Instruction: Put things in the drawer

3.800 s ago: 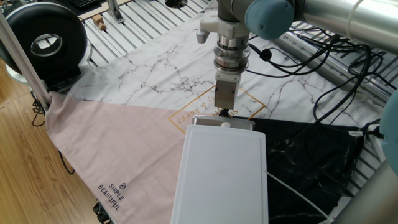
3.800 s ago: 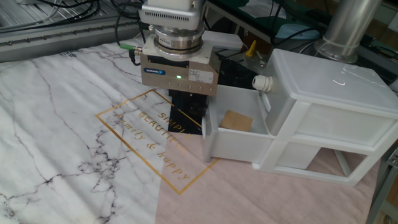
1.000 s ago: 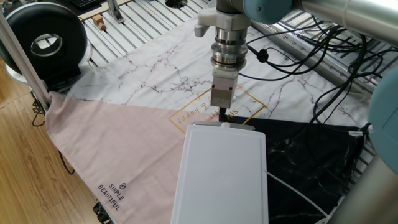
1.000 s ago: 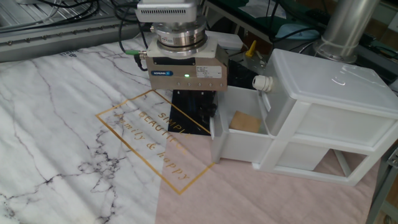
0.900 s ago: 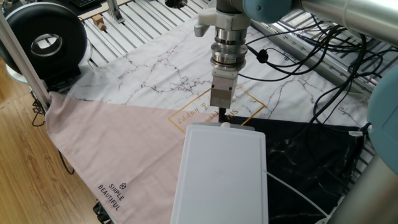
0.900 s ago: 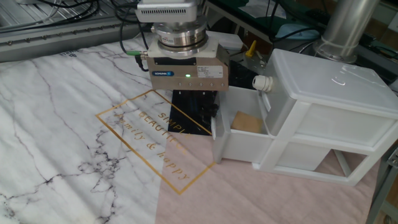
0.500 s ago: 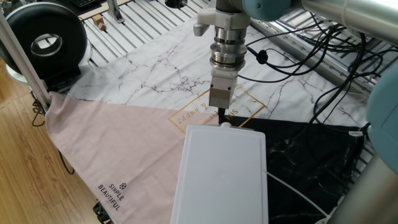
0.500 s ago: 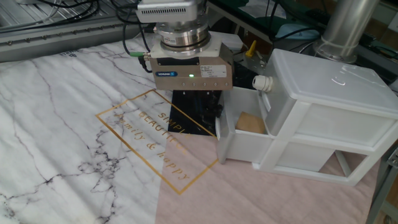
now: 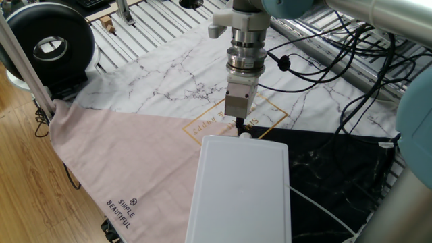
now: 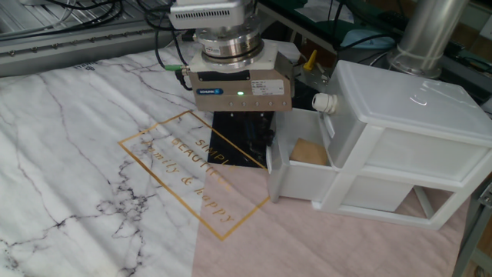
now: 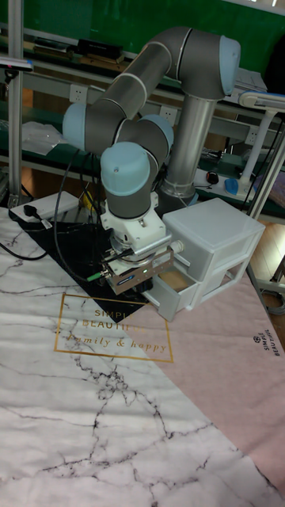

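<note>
- My gripper hung low right at the front panel of the pulled-out tray of the white drawer; the fingers were dark against the black cloth, so I could not tell whether they were spread or closed.
- The other fixed view looked into the tray: the wooden cube lay inside it, near the back, free of my fingers.
- One fixed view looked down over the drawer's flat white top, which hid the tray and cube entirely; there my gripper's metal body showed above its dark fingers just past the top's far edge.
- That same view showed the round black device at the far left corner, the pink cloth with printed lettering, and the wooden floor.
- The tall fixed view showed my whole arm bending down from its base; my gripper sat at the tray front of the drawer, and the cube appeared as a brownish patch in the whitish tray interior.
- The marble mat with the gold-framed text lay left of the drawer in the other fixed view, with the tray partly open above the pink cloth.
</note>
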